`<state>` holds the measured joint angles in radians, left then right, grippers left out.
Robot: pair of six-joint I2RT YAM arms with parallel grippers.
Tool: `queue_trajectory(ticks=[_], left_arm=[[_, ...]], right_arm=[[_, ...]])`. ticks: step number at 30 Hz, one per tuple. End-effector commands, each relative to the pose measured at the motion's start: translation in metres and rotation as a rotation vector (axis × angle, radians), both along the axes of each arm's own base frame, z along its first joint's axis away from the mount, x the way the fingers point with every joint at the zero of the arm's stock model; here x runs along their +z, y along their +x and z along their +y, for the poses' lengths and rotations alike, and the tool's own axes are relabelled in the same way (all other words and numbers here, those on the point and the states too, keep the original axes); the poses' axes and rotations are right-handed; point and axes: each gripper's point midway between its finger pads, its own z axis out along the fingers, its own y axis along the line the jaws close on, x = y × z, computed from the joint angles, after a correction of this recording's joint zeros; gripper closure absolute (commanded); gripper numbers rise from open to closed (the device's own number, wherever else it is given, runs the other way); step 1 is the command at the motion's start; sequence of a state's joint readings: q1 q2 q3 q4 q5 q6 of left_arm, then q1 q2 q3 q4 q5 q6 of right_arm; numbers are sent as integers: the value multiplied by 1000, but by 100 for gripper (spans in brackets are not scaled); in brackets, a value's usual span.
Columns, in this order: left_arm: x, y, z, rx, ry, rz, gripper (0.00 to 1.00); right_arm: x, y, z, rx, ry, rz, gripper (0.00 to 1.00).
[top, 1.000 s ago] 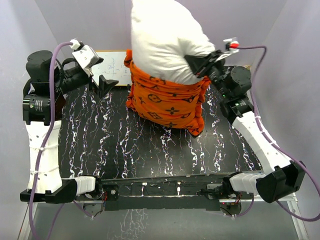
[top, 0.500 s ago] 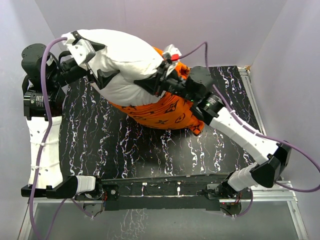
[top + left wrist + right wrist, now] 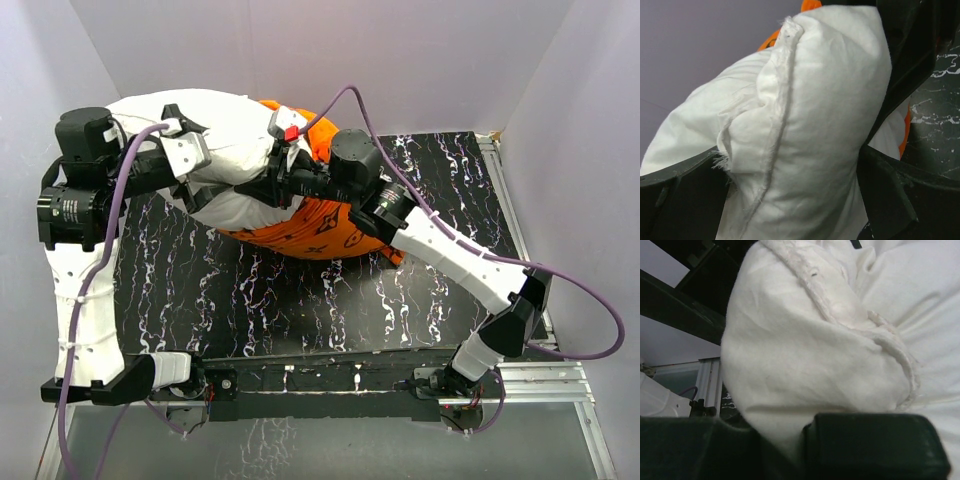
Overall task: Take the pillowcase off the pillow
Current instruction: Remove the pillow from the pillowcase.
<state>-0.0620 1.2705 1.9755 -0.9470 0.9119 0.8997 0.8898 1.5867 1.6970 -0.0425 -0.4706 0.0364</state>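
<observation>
The white pillow (image 3: 235,135) lies tilted at the back left of the table, its lower end still inside the orange pillowcase (image 3: 310,230). My left gripper (image 3: 200,170) is open around a seamed pillow corner (image 3: 805,100). Its jaws (image 3: 792,160) stand wide apart, and both fingers press the stuffing. My right gripper (image 3: 262,190) reaches in from the right. It is shut (image 3: 805,440) on a pinch of white pillow fabric (image 3: 805,355). Orange pillowcase edges (image 3: 905,135) show behind the pillow in the left wrist view.
The black marbled table top (image 3: 300,310) lies in front of the bundle. Purple-grey walls close in the back and sides. A metal frame rail (image 3: 505,190) runs along the table's right edge. The right arm (image 3: 450,260) stretches diagonally across the table.
The right arm has swung the pillow from upright at the back down and to the left. The pillow corner now sits between the left gripper's fingers, which were empty before.
</observation>
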Motion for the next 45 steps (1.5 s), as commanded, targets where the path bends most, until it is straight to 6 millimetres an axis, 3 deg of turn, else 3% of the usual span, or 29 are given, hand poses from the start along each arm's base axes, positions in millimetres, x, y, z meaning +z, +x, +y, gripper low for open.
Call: queue_trajectory(ticks=[1, 4, 6, 9, 11, 13, 15, 18, 20, 23, 25, 27, 32, 34, 37, 45], left_arm=[[-35, 7, 7, 4, 99, 49, 3], [-49, 16, 12, 25, 132, 50, 5], [-64, 27, 18, 61, 155, 80, 19], [-70, 51, 28, 178, 125, 115, 79], [-64, 66, 34, 267, 71, 107, 99], [-53, 80, 42, 357, 15, 86, 100], [-40, 96, 51, 445, -33, 69, 100], [-12, 124, 74, 611, -91, 6, 100], [-1, 142, 87, 692, -104, -33, 100], [12, 144, 85, 677, -113, -72, 100], [14, 143, 81, 658, -119, -81, 100], [13, 142, 81, 652, -113, -81, 100], [2, 137, 81, 628, -55, -88, 100], [1, 135, 81, 621, -39, -99, 100], [-2, 134, 81, 614, -14, -107, 100], [-5, 120, 85, 588, 85, -170, 100]], right_arm=[[21, -33, 3, 150, -11, -80, 92], [16, -38, 4, 168, -38, -87, 92], [18, -36, 1, 145, -26, -88, 85], [26, -23, -16, 41, 27, -75, 56], [31, -6, -41, -42, 84, -46, 42], [31, 16, -79, -136, 144, 4, 29], [31, 34, -125, -236, 213, 49, 26], [8, 54, -190, -413, 246, 118, 24], [-24, 73, -228, -589, 215, 174, 24], [-90, 97, -281, -863, 134, 276, 24], [-131, 106, -306, -966, 62, 303, 25], [-161, 110, -319, -1003, -8, 312, 25], [-213, 115, -332, -994, -179, 301, 22], [-227, 123, -351, -1035, -223, 319, 20], [-240, 135, -364, -1047, -266, 331, 20], [-276, 173, -343, -879, -397, 339, 20]])
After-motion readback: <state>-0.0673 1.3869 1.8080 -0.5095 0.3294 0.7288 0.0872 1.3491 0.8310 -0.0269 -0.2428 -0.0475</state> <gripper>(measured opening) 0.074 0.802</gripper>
